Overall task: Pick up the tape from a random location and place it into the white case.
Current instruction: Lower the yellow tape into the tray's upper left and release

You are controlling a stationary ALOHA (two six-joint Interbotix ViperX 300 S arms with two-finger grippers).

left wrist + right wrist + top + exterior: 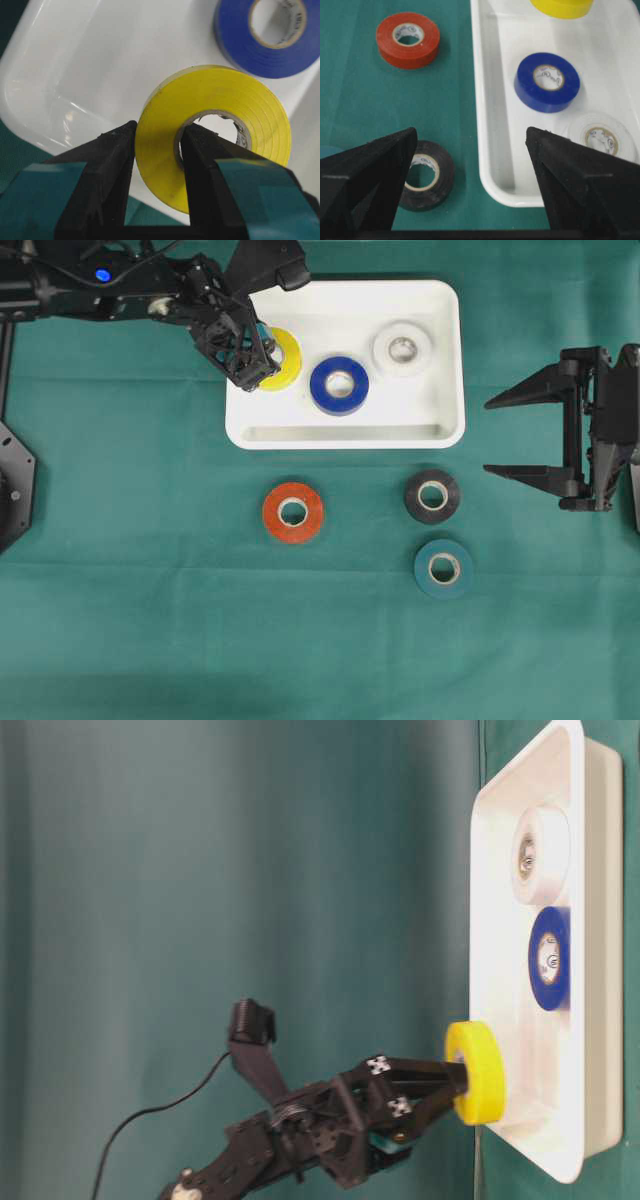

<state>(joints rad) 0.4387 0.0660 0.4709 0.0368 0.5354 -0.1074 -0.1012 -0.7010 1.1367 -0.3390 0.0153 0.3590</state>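
My left hand (255, 358) pinches the yellow tape (281, 360) through its wall, one finger inside the core, the other pressed on the outer face; that grip keeps the roll from swinging. The roll hangs over the left end of the white case (445, 360), just inside the left rim, and from the table-level view it looks clear of the floor of the case, not yet set down. I judge the step in hand to be the lowering and release. Already lying flat in the case: a blue roll (339, 385) near the middle, close to my load, and a white roll (402, 348) toward the far right corner. Open floor remains along the near wall and under the yellow roll, enough to drop it without stacking, though the blue roll is a close neighbour on the right. My right hand (523, 436) idles at the right of the desk, fingers spread wide, holding nothing. On the green cloth, on the near side of the case, wait an orange roll (293, 511), a black roll (432, 496) and a teal roll (443, 568), well apart from the case rim.
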